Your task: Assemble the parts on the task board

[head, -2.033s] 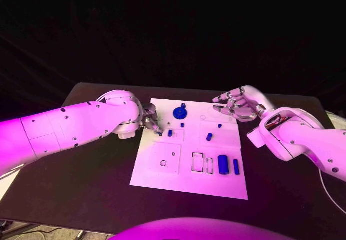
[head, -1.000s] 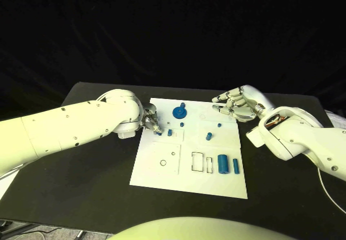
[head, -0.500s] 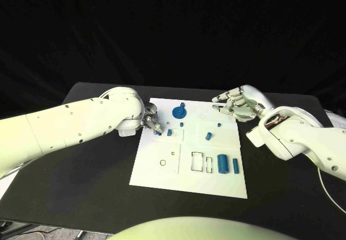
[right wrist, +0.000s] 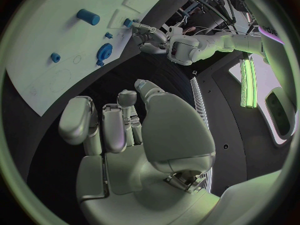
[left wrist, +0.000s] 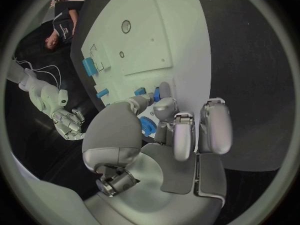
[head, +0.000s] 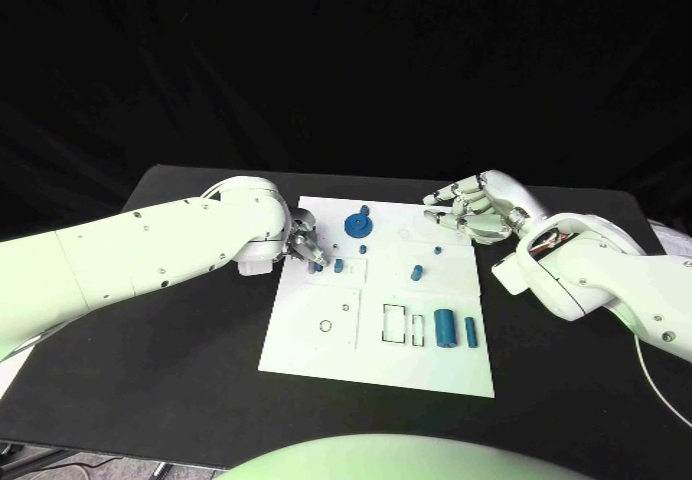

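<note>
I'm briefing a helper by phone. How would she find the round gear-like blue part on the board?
Start at the white task board mid-table and go to its far edge. The gear-like part lies there, between the two hands; it alone is a flat disc, the other blue pieces being pegs.

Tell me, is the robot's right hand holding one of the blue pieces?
No, the right hand has its fingers curled in with nothing in them, and the blue parts lie apart from it on the task board.

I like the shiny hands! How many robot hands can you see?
2. The left hand is at the left edge of the task board. The right hand is at the board's far right corner.
</note>
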You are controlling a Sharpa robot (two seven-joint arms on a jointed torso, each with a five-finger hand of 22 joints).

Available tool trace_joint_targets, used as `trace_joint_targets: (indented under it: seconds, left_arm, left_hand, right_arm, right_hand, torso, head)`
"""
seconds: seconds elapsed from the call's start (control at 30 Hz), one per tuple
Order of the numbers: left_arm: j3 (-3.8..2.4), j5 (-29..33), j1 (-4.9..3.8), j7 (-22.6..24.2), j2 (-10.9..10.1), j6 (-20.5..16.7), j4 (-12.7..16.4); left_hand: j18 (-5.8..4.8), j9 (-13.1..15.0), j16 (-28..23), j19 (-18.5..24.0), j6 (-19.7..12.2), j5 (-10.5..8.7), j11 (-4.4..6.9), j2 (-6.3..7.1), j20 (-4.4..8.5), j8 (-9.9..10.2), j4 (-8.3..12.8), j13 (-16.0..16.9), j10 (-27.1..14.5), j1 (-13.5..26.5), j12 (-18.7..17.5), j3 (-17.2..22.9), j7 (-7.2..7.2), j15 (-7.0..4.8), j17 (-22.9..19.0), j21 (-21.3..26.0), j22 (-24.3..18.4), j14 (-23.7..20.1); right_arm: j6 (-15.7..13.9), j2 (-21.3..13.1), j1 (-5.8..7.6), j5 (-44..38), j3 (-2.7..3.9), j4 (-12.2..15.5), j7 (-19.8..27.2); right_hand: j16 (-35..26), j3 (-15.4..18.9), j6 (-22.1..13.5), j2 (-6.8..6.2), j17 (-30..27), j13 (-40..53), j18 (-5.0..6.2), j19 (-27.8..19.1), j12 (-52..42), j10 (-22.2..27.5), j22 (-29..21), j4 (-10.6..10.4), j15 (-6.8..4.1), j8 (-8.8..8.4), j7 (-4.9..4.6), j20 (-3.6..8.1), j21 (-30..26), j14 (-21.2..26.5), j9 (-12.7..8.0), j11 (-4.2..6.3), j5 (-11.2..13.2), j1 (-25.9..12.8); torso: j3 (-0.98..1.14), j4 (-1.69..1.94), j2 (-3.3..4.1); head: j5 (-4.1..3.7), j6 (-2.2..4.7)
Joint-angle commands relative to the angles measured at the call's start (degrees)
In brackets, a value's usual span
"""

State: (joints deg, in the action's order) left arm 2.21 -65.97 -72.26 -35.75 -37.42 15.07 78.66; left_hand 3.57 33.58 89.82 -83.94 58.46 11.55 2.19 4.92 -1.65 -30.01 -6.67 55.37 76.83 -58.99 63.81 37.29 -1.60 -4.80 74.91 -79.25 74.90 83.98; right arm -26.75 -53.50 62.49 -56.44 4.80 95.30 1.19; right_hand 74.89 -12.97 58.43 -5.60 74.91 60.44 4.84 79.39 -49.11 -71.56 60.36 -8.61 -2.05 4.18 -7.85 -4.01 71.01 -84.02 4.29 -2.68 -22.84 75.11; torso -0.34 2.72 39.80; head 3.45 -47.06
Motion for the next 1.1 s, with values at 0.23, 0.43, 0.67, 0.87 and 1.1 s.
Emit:
trace_joint_targets:
  seconds: [0.23, 0.43, 0.67, 0.87, 1.1]
  left_arm:
    - [0.27, -0.3, 0.39, -0.3, 0.5, 0.1, -0.2]
    - [0.27, -0.5, 0.38, -0.4, 0.5, -0.1, -0.4]
    - [0.09, -0.5, 0.39, -0.3, 0.1, -1.0, -0.1]
    - [-0.09, -0.3, 0.39, -0.2, -0.9, -2.1, 0.7]
    - [-0.45, 2.1, 0.35, 1.2, -2.7, -5.7, 2.3]
  left_hand:
    - [-0.89, 0.1, 0.2, -1.6, 1.0, 0.21, 0.22, 0.24, 0.53, 0.3, -0.6, 0.4, 0.8, 1.6, 0.5, -0.9, 0.14, -0.53, 15.1, -0.5, 6.7, 6.0]
    - [-0.92, 0.1, 0.2, -1.6, 1.4, 0.14, 0.29, 0.86, 0.61, 0.5, -1.2, 0.5, 0.9, 2.8, 0.6, -2.1, 0.23, -0.61, 15.1, -0.6, 6.8, 6.0]
    - [-0.9, 0.0, 0.2, -1.6, 2.4, -3.69, 0.37, 4.19, 0.73, 1.0, -6.0, 0.7, 1.1, 8.1, 0.7, -12.6, 0.37, -0.73, 15.1, -0.4, 6.9, 6.0]
    - [-0.9, 0.0, 0.2, -1.7, 2.7, -3.69, 0.45, 3.25, 0.88, 1.6, -8.0, 0.9, 1.1, 6.4, 0.5, -19.0, 0.43, -0.8, 15.1, -0.3, 7.0, 6.0]
    - [-0.7, 0.0, 0.2, -1.4, 2.4, -3.5, 0.35, 1.57, 0.89, 2.0, -9.8, -0.2, 0.4, 4.8, -0.6, -23.5, 0.31, -0.79, 15.1, 0.6, 6.5, 6.0]
  right_arm:
    - [0.2, 0.0, -0.04, -0.1, 0.01, 0.1, 0.4]
    - [0.2, -0.1, -0.04, -0.1, 0.01, 0.1, 0.3]
    - [0.0, -0.1, -0.04, 0.0, 0.01, 0.1, 0.3]
    - [0.1, -0.1, -0.04, 0.0, 0.01, 0.0, 0.2]
    - [0.1, -0.1, -0.08, 0.0, 0.01, -0.1, 0.0]
  right_hand:
    - [-0.2, -0.1, 0.3, 0.16, 1.9, 0.0, 0.88, -0.3, 0.2, 0.3, -0.1, -0.1, 0.15, 0.21, 0.01, 0.1, -0.2, -3.0, 0.1, 0.1, -0.1, -0.1]
    - [-0.2, -0.1, 0.3, 0.16, 1.9, 0.0, 0.88, -0.3, 0.2, 0.3, -0.1, -0.1, 0.15, 0.21, 0.01, 0.1, -0.2, -3.0, 0.1, 0.1, -0.1, -0.1]
    - [-0.4, 0.0, 0.2, 0.04, 1.8, -0.3, 0.92, -0.4, 0.5, 0.4, -0.3, -0.2, 0.16, 0.17, -0.03, 0.09, -0.4, -3.0, 0.1, 0.07, -0.2, -0.3]
    - [-0.4, 0.0, 0.2, 0.04, 1.8, -0.3, 0.92, -0.4, 0.5, 0.4, -0.3, -0.1, 0.17, 0.16, -0.02, 0.09, -0.4, -3.0, 0.1, 0.07, -0.2, -0.3]
    - [-0.4, -0.1, 0.2, 0.08, 1.8, -0.3, 0.92, -0.4, 0.5, 0.4, -0.3, -0.1, 0.16, 0.16, -0.01, 0.09, -0.4, -3.0, 0.1, 0.09, -0.2, -0.2]
  torso:
    - [-0.02, -0.01, 0.02]
    - [0.01, -0.03, 0.0]
    - [-0.05, 0.04, -0.01]
    - [-0.11, 0.04, -0.01]
    - [-0.1, 0.12, -0.05]
  head:
    - [-0.01, 0.07]
    - [-0.04, 0.03]
    - [-0.2, -0.06]
    - [-0.39, -0.04]
    - [-0.65, -0.03]
